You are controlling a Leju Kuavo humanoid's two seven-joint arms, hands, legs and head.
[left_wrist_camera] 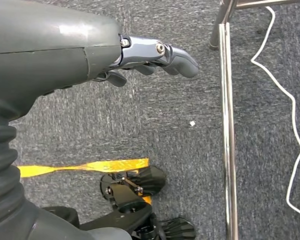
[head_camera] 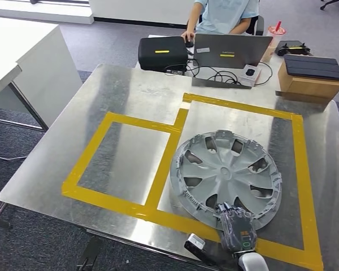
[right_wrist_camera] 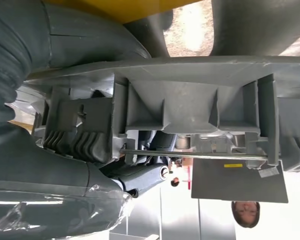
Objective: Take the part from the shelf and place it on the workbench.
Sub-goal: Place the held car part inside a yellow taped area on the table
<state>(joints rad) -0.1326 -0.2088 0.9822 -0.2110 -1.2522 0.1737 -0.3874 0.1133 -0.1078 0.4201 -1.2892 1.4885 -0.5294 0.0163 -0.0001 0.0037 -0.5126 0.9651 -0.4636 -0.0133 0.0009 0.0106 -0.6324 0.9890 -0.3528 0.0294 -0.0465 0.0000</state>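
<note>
The part is a grey wheel cover (head_camera: 226, 175), lying flat on the metal workbench (head_camera: 129, 96) inside the right yellow-taped rectangle. My right hand (head_camera: 237, 228) reaches in from the table's near edge and grips the cover's near rim. The right wrist view shows the ribbed rim of the cover (right_wrist_camera: 186, 100) close up, with my right hand (right_wrist_camera: 65, 165) wrapped around it. My left hand (left_wrist_camera: 156, 55) hangs beside the table above the grey carpet, its fingers loosely extended and holding nothing.
A smaller taped rectangle (head_camera: 116, 158) lies left of the cover. At the far edge stand a black case (head_camera: 163, 53), a laptop (head_camera: 229, 52) with cables, and a wooden box (head_camera: 311, 84). A person (head_camera: 225, 14) sits behind. A table leg (left_wrist_camera: 226, 125) stands near my left hand.
</note>
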